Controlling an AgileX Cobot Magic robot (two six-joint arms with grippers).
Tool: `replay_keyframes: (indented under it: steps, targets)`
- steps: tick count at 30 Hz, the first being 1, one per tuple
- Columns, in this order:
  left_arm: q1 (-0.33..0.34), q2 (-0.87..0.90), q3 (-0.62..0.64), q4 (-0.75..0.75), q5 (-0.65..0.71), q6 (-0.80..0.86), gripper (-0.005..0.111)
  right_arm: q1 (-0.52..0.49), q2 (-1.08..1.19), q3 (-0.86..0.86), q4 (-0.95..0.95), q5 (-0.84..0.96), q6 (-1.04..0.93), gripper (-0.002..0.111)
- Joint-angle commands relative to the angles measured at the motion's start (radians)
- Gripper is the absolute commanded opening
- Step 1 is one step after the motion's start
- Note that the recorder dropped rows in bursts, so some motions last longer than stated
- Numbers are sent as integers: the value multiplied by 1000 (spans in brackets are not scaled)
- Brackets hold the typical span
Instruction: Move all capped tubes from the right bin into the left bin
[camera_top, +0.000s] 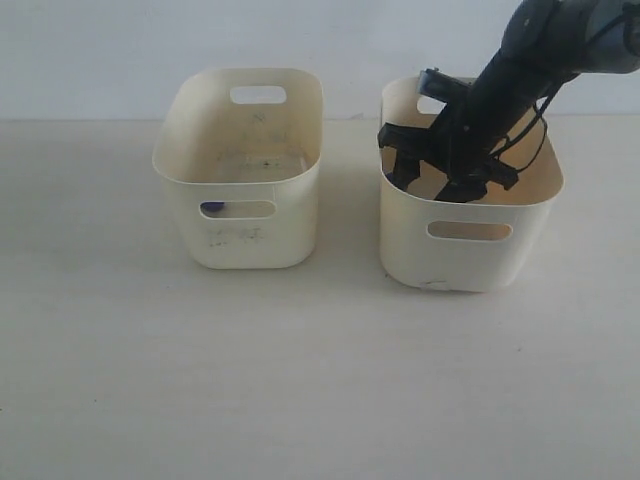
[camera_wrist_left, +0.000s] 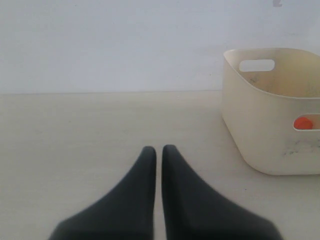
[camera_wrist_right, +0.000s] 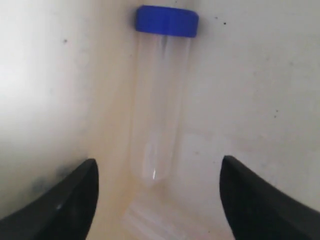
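— Bins in the exterior view: how do they stand?
— Side by side on the pale table (camera_top: 300, 380), with a gap between them. The left bin (camera_top: 240, 240) has dark smudges under its front handle, and a blue cap (camera_top: 212, 209) shows through that cutout. The right arm (camera_top: 520, 60) reaches down into the right bin (camera_top: 470, 265), whose front wall hides the fingertips from this side.
— And the left wrist view?
— The left gripper (camera_wrist_left: 159, 150) points across bare table. Its two black fingers (camera_wrist_left: 137, 200) are drawn almost together, with only a thin slit between them and nothing held. The left bin stands ahead of it, well apart. An orange-red cap (camera_wrist_left: 303, 123) shows through the bin's handle cutout.
— What does the right wrist view show?
— The right gripper (camera_wrist_right: 157, 185) is down inside the right bin, and its fingers (camera_wrist_right: 75, 200) are spread wide. A blue-capped tube (camera_wrist_right: 159, 110) lies on the yellowish, speckled bottom in the gap between them. It touches neither finger, and its cap end points away from the gripper.
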Motion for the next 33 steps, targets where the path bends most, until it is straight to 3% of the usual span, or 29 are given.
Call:
replay_keyframes:
  steps: [1,33]
  targets:
    - [0,0,-4,-6,-4,-10,4,-4,20,-2,3,-8,-15,76]
    - [0,0,-4,-6,-4,-10,4,-2,30,-2,-5,-111,22,75]
